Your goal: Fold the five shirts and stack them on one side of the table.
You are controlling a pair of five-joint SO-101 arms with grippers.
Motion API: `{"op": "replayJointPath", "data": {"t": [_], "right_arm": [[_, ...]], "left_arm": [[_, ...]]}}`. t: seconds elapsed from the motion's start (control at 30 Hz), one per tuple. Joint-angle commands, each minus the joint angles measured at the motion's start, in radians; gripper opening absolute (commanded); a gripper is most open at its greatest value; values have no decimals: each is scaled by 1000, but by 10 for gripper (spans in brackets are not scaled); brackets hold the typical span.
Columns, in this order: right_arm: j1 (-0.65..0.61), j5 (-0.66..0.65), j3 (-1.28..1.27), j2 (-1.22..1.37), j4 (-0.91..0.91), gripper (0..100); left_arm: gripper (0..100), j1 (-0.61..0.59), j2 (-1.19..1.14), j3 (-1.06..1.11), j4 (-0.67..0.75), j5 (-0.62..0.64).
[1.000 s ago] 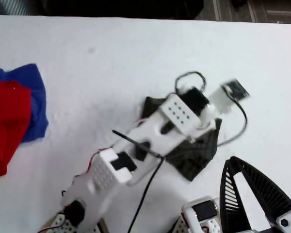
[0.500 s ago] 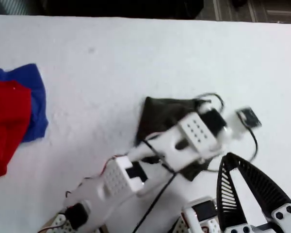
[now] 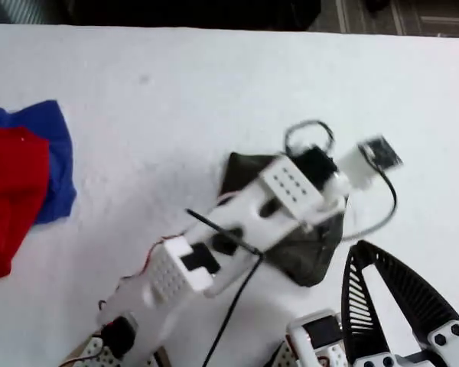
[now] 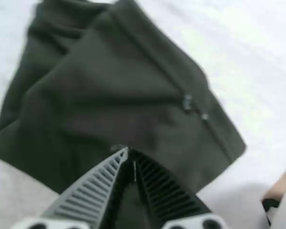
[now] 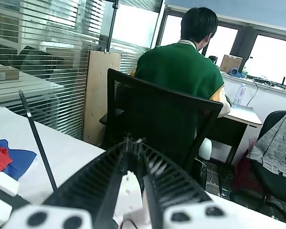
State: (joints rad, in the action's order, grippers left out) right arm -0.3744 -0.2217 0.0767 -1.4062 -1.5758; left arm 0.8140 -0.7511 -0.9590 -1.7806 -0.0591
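A dark shirt (image 3: 248,173) lies partly folded near the middle of the white table (image 3: 176,84). My left arm (image 3: 287,185) stretches over it from the near edge. In the left wrist view my left gripper (image 4: 128,155) is shut, with its tips resting on the dark shirt (image 4: 109,86); I cannot tell whether cloth is pinched. A red shirt (image 3: 8,191) lies on a blue shirt (image 3: 52,130) at the left edge. My right gripper (image 3: 365,252) is shut, empty and raised off the table at the near right, pointing into the room (image 5: 132,141).
A black cable (image 3: 237,290) runs along the left arm. The far half and the right side of the table are bare white surface. Behind the table are office chairs and desks.
The left arm swung right and toward the near edge, then came back over the shirt. The dark shirt's near corner has bunched slightly. The right arm shifted slightly left.
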Motion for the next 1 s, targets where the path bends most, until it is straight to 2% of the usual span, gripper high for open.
{"op": "replayJointPath", "data": {"t": [0.0, 0.23, 0.37, 0.47, 0.7, 0.83, 0.97], "right_arm": [[4, -12, -3, 15, 18, 20], [4, -12, -3, 15, 16, 21], [4, -12, -5, 15, 15, 21], [4, -12, -43, 7, 19, 21], [4, -12, -60, 5, 61, 20], [4, -12, -61, 10, 67, 19], [4, -12, -74, 18, 62, 19]], "left_arm": [[23, -58, 71, 6, -6, -9], [23, -56, 82, 328, -6, -12], [23, -41, 82, 425, -5, -12], [23, -39, 82, 419, -3, -11], [23, -90, 153, 203, -6, -6], [23, -173, 217, 152, -6, -6], [23, -318, 282, 158, -8, -6]]}}
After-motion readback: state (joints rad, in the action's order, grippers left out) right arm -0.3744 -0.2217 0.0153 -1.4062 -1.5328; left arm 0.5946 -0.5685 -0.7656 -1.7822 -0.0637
